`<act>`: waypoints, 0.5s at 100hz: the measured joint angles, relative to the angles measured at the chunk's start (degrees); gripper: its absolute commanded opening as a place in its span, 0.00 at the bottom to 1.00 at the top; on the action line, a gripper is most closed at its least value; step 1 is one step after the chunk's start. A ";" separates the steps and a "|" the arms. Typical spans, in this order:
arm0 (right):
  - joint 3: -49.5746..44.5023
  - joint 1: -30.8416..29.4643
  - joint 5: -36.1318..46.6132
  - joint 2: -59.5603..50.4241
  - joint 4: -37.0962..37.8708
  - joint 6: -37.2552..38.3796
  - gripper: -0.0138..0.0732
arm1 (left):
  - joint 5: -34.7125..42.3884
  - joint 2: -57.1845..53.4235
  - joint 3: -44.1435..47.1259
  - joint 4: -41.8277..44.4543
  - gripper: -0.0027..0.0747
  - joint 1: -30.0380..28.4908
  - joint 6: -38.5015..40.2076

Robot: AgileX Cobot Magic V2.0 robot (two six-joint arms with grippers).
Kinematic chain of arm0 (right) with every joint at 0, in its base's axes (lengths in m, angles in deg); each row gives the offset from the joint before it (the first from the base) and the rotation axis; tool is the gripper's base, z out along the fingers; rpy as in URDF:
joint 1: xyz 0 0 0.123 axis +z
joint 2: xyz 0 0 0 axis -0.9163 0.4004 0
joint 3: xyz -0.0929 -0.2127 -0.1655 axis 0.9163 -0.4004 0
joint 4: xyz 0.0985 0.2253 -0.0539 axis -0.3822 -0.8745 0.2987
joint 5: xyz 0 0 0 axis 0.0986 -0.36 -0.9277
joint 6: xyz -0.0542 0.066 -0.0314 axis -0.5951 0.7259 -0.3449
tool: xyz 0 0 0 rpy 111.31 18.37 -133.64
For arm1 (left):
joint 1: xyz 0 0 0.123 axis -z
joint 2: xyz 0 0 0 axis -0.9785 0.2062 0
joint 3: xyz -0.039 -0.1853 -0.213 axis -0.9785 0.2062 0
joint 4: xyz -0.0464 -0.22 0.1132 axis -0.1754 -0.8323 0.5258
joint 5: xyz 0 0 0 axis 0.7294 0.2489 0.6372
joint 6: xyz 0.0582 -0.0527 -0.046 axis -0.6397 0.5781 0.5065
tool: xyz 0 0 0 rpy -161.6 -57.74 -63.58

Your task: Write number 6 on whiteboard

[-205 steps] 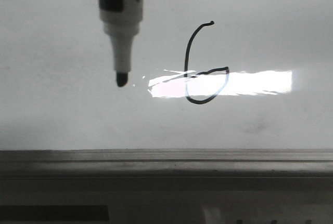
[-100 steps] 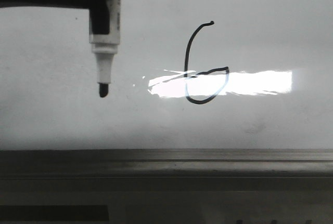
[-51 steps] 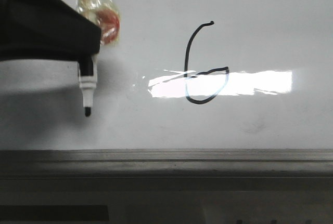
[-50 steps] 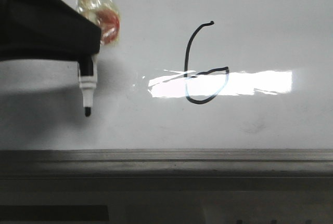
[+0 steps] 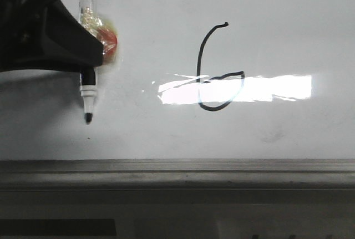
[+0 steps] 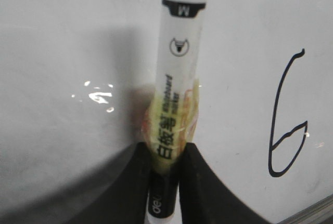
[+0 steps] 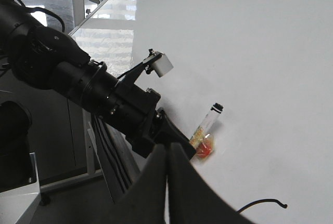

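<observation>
Standing tall on the whiteboard point(image 5: 260, 23), the number 6 point(image 5: 217, 70) runs its long axis up and down the board in the front view, with its small hook at the top end and its rounded loop at the bottom end, toward the grey ledge point(image 5: 177, 167) along the board's lower edge. It sits near the middle of the board's visible width, and a bright strip of glare point(image 5: 266, 88) crosses its loop and stretches toward the right edge. My left gripper point(image 6: 165, 182) is clenched on a marker point(image 6: 174, 99), the two dark fingers point(image 6: 200, 182) pressing its barrel from both sides just below a patch of yellowish tape point(image 6: 171, 125) wrapped around it. In the front view the marker point(image 5: 88, 97) hangs well to the left of the digit, its black tip point(image 5: 88, 118) pointing down toward the ledge and its capped end pointing up, so its long axis lies roughly parallel to the 6's stem. Nothing lies between the marker tip and the digit but bare white surface. My right gripper point(image 7: 166, 182) is away from the board, fingers pressed together with no gap and nothing between them, looking across at the left arm point(image 7: 78, 83) and the marker point(image 7: 205, 125).
</observation>
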 measured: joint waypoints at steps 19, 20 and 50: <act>0.00 0.00 -0.13 0.00 0.00 0.00 0.09 | 4.51 4.93 -3.04 -1.85 0.01 5.39 0.00; 0.00 0.00 -0.13 0.00 0.00 0.00 0.09 | 4.51 5.12 -3.16 -1.85 0.01 5.42 0.00; 0.00 0.00 -1.42 0.00 0.00 0.00 0.09 | 6.60 9.42 -6.87 -2.43 0.01 6.56 -0.08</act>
